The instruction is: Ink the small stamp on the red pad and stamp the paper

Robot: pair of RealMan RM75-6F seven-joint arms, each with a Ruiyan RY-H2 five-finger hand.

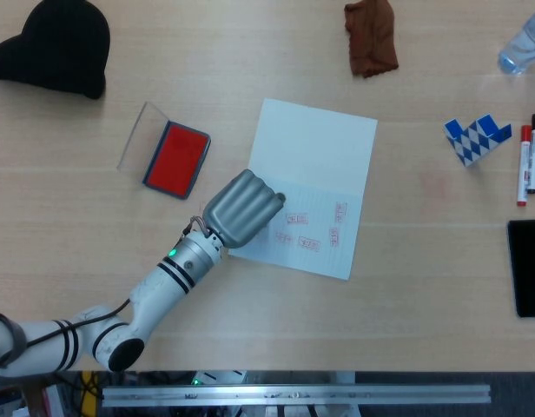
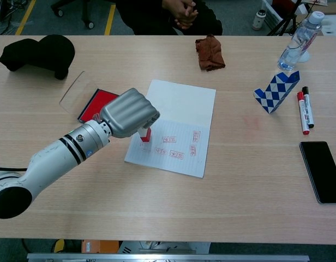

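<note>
My left hand (image 1: 240, 208) (image 2: 129, 113) is curled around the small stamp (image 2: 145, 138), whose red and white lower end shows below the fingers in the chest view. The stamp stands over the lower left part of the white paper (image 1: 315, 156) (image 2: 181, 106), which carries several red imprints (image 1: 304, 233) (image 2: 178, 147). I cannot tell whether the stamp's foot touches the paper. In the head view the hand hides the stamp. The red ink pad (image 1: 175, 158) (image 2: 95, 105) lies open to the left of the paper, its clear lid (image 1: 139, 137) flipped aside. The right hand is not in view.
A black cap (image 1: 55, 45) sits at the far left and a brown cloth (image 1: 370, 36) at the back. A blue-white checkered block (image 1: 475, 137), two markers (image 1: 528, 158), a black phone (image 1: 528, 266) and a water bottle (image 2: 299, 42) stand on the right. A seated person (image 2: 176, 15) is across the table.
</note>
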